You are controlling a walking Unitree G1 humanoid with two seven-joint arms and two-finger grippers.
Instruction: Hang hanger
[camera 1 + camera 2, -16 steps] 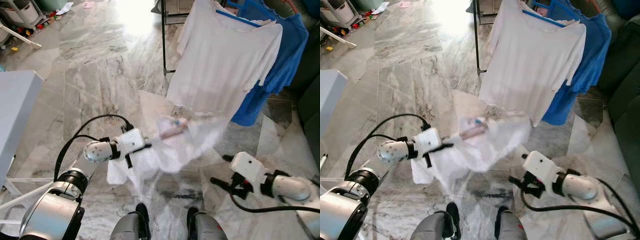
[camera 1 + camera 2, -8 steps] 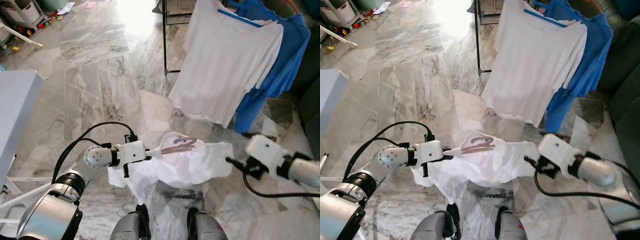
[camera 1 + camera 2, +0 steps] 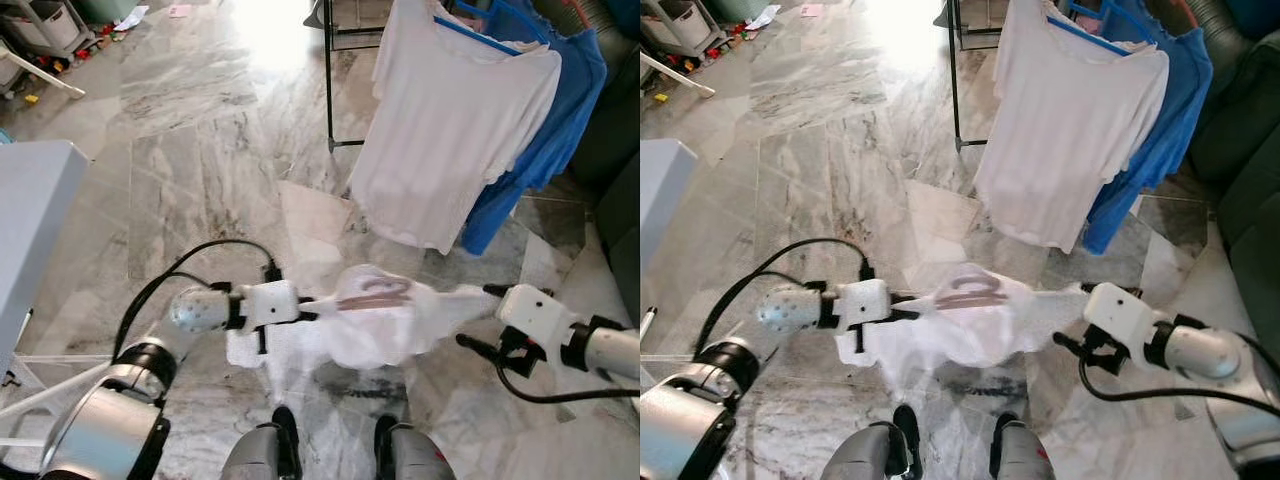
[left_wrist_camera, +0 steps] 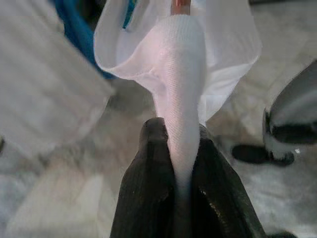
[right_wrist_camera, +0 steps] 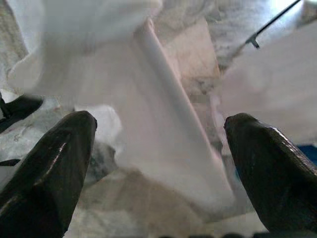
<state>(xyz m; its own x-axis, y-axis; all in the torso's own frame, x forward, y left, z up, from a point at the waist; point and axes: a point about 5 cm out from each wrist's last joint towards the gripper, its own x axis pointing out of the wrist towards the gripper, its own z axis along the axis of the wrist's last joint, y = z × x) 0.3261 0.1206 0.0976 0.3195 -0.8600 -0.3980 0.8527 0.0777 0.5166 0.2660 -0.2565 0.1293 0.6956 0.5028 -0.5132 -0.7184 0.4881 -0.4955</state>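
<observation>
A white garment (image 3: 372, 328) with a pinkish-brown hanger (image 3: 374, 293) inside its neck hangs low over the marble floor in front of me. My left gripper (image 3: 305, 305) is shut on the garment's left end; the left wrist view shows the cloth (image 4: 178, 74) pinched between the black fingers (image 4: 148, 198). My right gripper (image 3: 480, 317) is open at the garment's right end. In the right wrist view the white cloth (image 5: 148, 99) lies between its spread fingers (image 5: 54, 163), untouched. A black rack (image 3: 327, 75) stands ahead.
On the rack hang a white shirt (image 3: 450, 110) on a blue hanger and a blue shirt (image 3: 560, 110). A white table (image 3: 30, 230) stands at the left and a dark sofa (image 3: 620, 200) at the right. Clutter lies at the far left.
The garment has shifted to the right. My right gripper moved to the garment's right end. The left gripper kept its hold.
</observation>
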